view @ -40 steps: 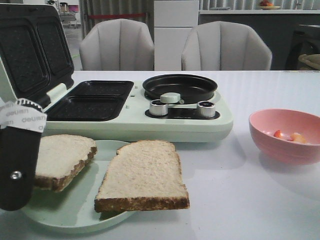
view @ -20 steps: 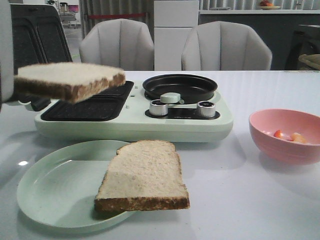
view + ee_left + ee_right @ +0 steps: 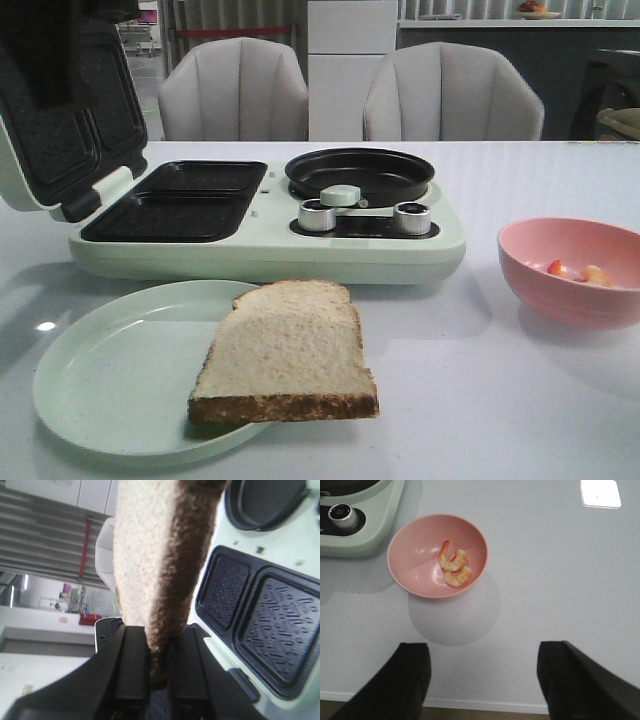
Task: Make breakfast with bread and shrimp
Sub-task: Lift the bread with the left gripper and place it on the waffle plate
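At the far left of the front view, the open lid [image 3: 55, 115] of the pale green breakfast maker [image 3: 260, 250] leaned back, its two dark patterned plates facing the camera. Only the left arm showed in this view. Only the left wrist view revealed the left gripper [image 3: 156, 672]: its two black fingers [image 3: 131, 665] were closed onto the brown crust edge of one bread slice [image 3: 150, 555], which hung above the maker's two square grill wells [image 3: 260, 615].

In front of the maker sat a light green plate [image 3: 110, 380] on the white table [image 3: 500, 400]. The second bread slice [image 3: 285, 350] lay flat on the plate's right half, its near corner overhanging the rim. The plate's left half was bare. Behind it, the grill wells [image 3: 180, 200] held nothing, and further right was the maker's round black pan [image 3: 360, 172], with two silver knobs [image 3: 318, 215] and a green handle in front.

At the right of the table stood a pink bowl [image 3: 572, 270], well apart from the maker. From the front, the shrimp [image 3: 580, 271] showed only as small orange bits over the rim; the right wrist view looked down into the bowl [image 3: 420, 565] and showed two curled shrimp [image 3: 455, 569] lying together inside. The right gripper [image 3: 482, 677] hung above bare table near the bowl, its fingers spread wide and holding nothing.
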